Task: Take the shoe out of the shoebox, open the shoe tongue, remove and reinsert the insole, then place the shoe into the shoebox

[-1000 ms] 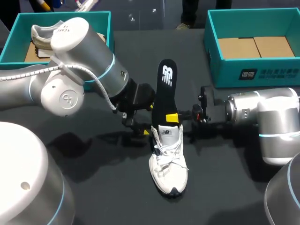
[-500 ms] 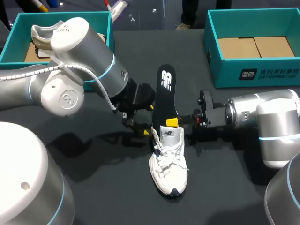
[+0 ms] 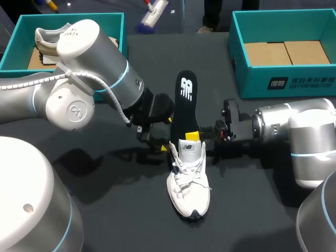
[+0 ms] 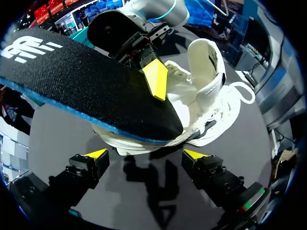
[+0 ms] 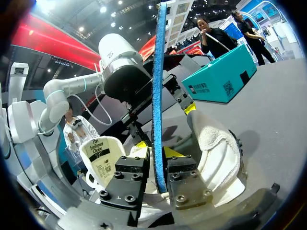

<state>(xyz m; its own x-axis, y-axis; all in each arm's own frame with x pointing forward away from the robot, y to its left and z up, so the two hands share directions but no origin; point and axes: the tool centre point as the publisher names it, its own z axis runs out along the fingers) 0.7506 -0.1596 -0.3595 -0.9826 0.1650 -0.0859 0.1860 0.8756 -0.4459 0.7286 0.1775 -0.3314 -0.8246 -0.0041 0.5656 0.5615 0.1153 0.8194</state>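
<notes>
A white shoe point(image 3: 189, 181) stands on the dark table, toe toward me. A black insole point(image 3: 185, 105) sticks up out of its opening, its lower end inside the shoe. My right gripper point(image 3: 193, 136) comes in from the right and is part open around the insole just above the tongue. In the right wrist view the insole point(image 5: 158, 96) runs edge-on between the two fingers point(image 5: 184, 177). My left gripper point(image 3: 159, 146) stands open beside the shoe's heel. In the left wrist view the shoe point(image 4: 211, 96) and insole point(image 4: 86, 81) lie ahead of the left gripper point(image 4: 145, 154), which holds nothing.
A teal shoebox point(image 3: 283, 79) with a cardboard floor stands at the back right. Another teal box point(image 3: 113, 26) at the back left holds a second shoe point(image 3: 50, 39). My left arm's big elbow point(image 3: 79, 79) hangs over the table's left half.
The right gripper has moved the insole a little down into the shoe, then started to ease apart. The left arm has stayed put.
</notes>
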